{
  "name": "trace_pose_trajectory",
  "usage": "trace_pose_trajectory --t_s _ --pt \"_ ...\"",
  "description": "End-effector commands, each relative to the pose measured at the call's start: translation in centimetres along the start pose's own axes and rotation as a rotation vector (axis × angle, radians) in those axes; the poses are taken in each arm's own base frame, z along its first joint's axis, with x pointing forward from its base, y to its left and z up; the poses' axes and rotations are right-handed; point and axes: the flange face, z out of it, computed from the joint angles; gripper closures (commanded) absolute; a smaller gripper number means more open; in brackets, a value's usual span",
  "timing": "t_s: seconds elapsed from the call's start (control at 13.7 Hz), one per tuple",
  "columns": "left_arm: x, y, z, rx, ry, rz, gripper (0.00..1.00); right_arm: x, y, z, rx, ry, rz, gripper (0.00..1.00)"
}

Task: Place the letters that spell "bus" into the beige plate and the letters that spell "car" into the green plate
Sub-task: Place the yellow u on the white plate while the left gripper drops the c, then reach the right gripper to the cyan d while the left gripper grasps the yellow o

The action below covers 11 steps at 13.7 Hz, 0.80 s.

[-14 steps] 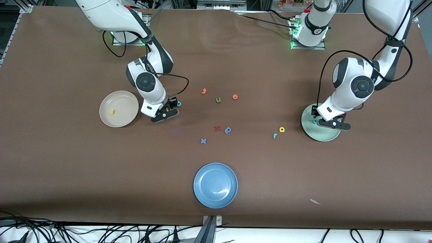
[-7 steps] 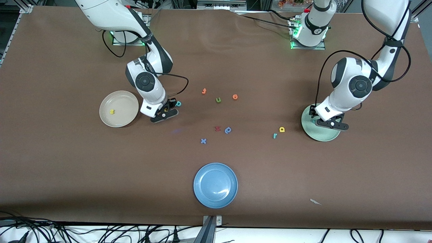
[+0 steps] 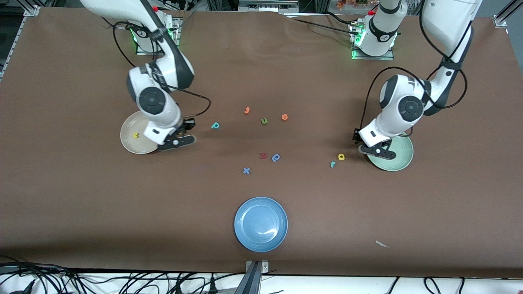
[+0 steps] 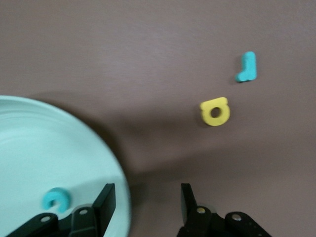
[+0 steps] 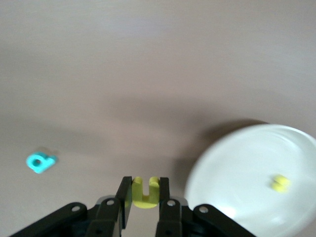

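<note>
We have the yellow u (image 5: pixel 146 191) pinched in the right gripper (image 3: pixel 178 136), fingers closed on it, over the beige plate (image 3: pixel 132 145) rim; we should clear the rim, then release near the yellow s (image 3: pixel 136 134). Our left gripper (image 3: pixel 369 146), fingers half open and empty, hovers at the green plate (image 3: pixel 398 161) edge, teal c (image 4: pixel 55 199) inside.

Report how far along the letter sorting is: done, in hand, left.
Done: the yellow s lies in the beige plate, and the teal c in the green plate.

In hand: the right gripper is shut on the yellow u beside the beige plate. The left gripper is open over the green plate's rim, empty.

Left: the teal b, yellow a and teal r lie on the table.
</note>
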Motion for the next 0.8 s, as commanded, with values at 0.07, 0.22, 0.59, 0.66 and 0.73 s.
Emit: trace_pose_trajectory --t_s 0.07,0.22,0.59,0.66,0.73 --pt "2.8 4.5 0.7 -0.018 0.021 -0.091 0.38 -0.8 7.6 0.1 -0.023 -0.068 0.025 0.99" --pt "4.8 5.1 -0.2 -0.028 0.059 -0.110 0.38 -1.7 9.9 3.2 -0.027 -0.118 0.037 0.99" --pt "5.6 5.9 1.9 -0.034 0.044 -0.102 0.35 -2.7 11.7 9.8 -0.038 -0.164 0.022 0.93" --pt "5.6 5.9 2.3 -0.037 0.057 -0.101 0.35 -2.8 11.9 9.9 -0.037 -0.167 0.025 0.71" --pt "5.6 6.3 3.0 -0.039 0.058 -0.095 0.35 -2.7 12.0 9.8 -0.037 -0.166 0.027 0.17"
